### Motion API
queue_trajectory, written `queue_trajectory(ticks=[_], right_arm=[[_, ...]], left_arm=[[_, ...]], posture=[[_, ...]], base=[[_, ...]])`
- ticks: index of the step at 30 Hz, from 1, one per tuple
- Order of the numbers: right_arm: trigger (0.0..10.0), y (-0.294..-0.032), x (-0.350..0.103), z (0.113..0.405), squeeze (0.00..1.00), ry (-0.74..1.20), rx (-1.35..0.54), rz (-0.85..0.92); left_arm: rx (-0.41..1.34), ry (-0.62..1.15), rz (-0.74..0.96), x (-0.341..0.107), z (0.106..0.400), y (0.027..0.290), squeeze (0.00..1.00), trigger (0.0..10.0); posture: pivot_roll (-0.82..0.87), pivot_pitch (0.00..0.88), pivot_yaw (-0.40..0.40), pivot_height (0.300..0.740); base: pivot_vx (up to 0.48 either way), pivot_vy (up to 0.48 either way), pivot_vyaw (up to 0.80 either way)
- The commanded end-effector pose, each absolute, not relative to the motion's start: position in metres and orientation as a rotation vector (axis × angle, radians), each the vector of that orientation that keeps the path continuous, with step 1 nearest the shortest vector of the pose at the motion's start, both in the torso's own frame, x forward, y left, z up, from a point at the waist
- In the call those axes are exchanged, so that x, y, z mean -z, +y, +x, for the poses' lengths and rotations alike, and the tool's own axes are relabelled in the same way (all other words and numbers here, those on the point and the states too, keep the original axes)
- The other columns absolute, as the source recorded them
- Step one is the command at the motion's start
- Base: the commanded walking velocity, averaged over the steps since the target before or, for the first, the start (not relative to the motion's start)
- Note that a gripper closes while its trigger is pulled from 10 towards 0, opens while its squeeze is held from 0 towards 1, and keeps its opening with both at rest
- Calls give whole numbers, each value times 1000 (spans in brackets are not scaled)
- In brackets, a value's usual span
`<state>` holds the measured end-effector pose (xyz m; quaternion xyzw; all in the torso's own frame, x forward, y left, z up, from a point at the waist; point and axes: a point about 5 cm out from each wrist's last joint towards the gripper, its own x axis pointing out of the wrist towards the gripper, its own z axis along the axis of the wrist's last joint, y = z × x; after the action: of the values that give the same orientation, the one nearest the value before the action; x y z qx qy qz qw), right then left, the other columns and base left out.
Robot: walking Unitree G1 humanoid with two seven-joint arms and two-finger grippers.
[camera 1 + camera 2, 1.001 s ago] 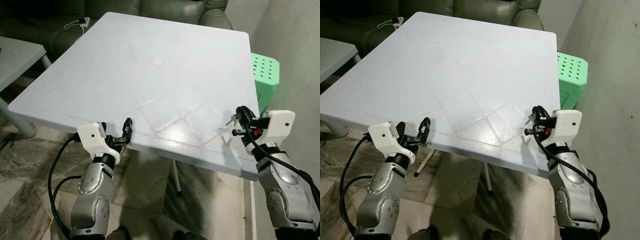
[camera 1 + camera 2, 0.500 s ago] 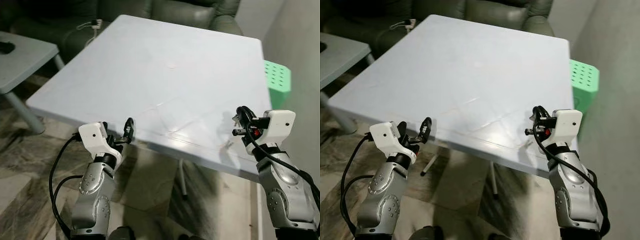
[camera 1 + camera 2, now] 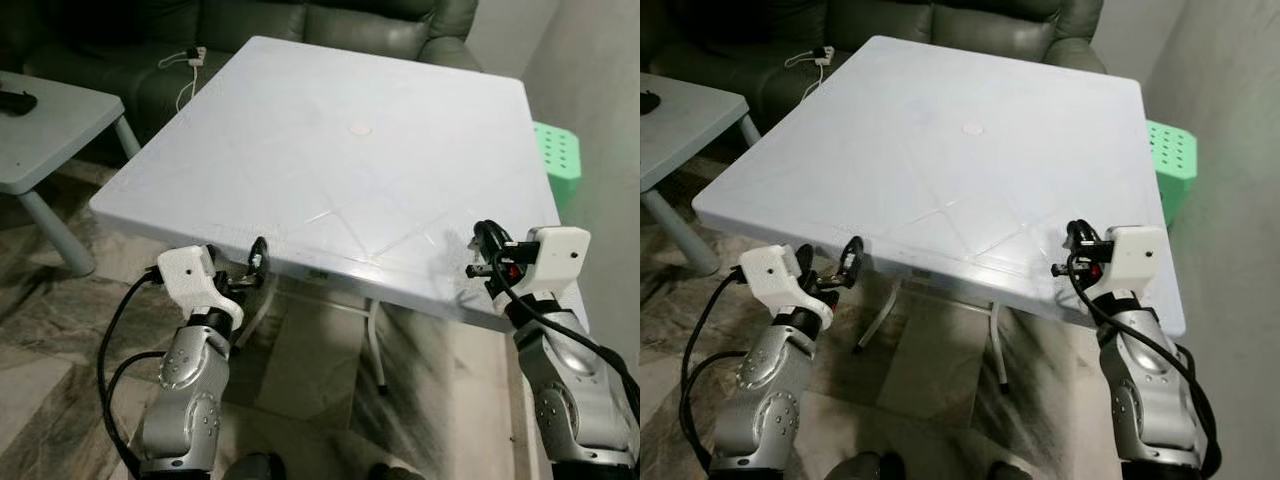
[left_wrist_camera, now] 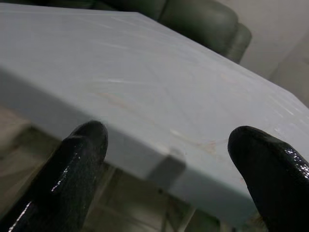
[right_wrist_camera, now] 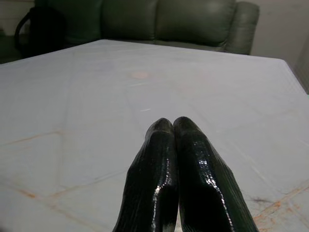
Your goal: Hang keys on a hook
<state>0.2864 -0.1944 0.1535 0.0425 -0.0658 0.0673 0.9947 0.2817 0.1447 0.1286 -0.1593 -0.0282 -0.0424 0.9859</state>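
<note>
1 big white table [image 3: 340, 150], 1 small grey table [image 3: 50, 120], 1 sofa [image 3: 330, 20], 1 green stool [image 3: 558, 160], 2 grippers

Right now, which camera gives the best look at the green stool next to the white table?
The right eye view shows the green stool best: its perforated top sits beside the white table, at the far right corner. The left eye view shows the same stool, a little smaller. The wrist views look across the tabletop toward the dark sofa instead.
</note>
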Motion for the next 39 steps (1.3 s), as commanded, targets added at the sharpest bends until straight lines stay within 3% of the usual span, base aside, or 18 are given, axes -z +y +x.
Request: queue_trajectory(ticks=[1,39], right_arm=[[10000,-199,-159,285,0,-148,-121,69],[10000,-202,-163,285,0,-165,-121,84]], left_arm=[[95,-52,-330,-129,281,140,0,10000],[103,-72,-355,-131,281,140,0,10000]], posture=[[-27,152,-76,740],[-39,145,-82,740]], base=[[0,0,0],[0,0,0]])
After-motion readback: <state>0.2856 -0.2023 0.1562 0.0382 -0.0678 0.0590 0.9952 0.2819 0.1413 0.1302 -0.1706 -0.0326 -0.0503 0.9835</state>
